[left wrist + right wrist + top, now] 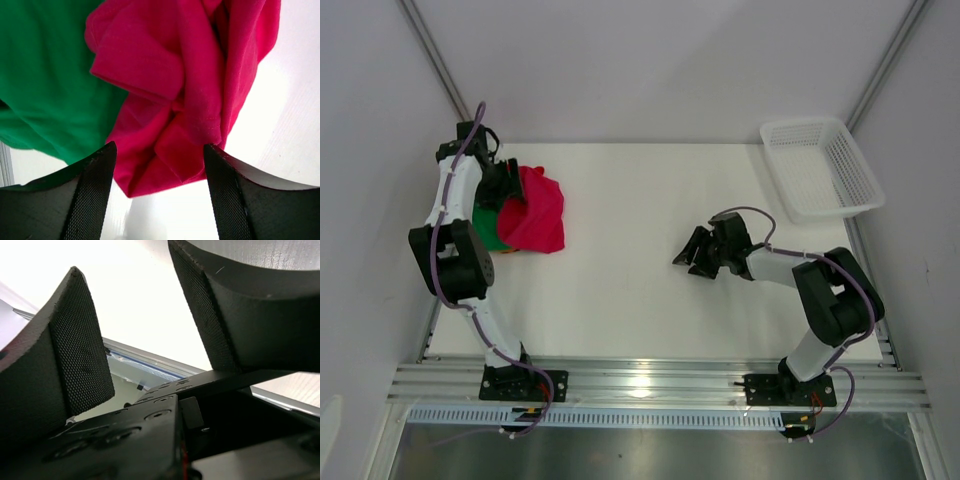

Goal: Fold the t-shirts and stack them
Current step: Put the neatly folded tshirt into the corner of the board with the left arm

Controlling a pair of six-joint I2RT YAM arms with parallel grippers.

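The crimson-pink t-shirt (535, 210) and the green t-shirt (485, 228) are both plain, while the lattice-patterned basket (825, 213) and the table (640, 200) are white.

2 arms. L arm (455, 195) & R arm (775, 268) have white tube parts w/ fat black joints (450, 262). A thin grey-purple cable (478, 120) runs along each. Each has a flat black base (520, 383). L gripper (159, 148) & R gripper (125, 262) are black w/ bumpy net-like pads (95, 197). Small round screw holes (157, 415) dot the R one.

The top camera looks down on the table (640, 290) from behind my bases. My left wrist camera hangs close over the crimson t-shirt (165, 85), which the top view shares. My right wrist camera looks low between its own fingers (82, 355).
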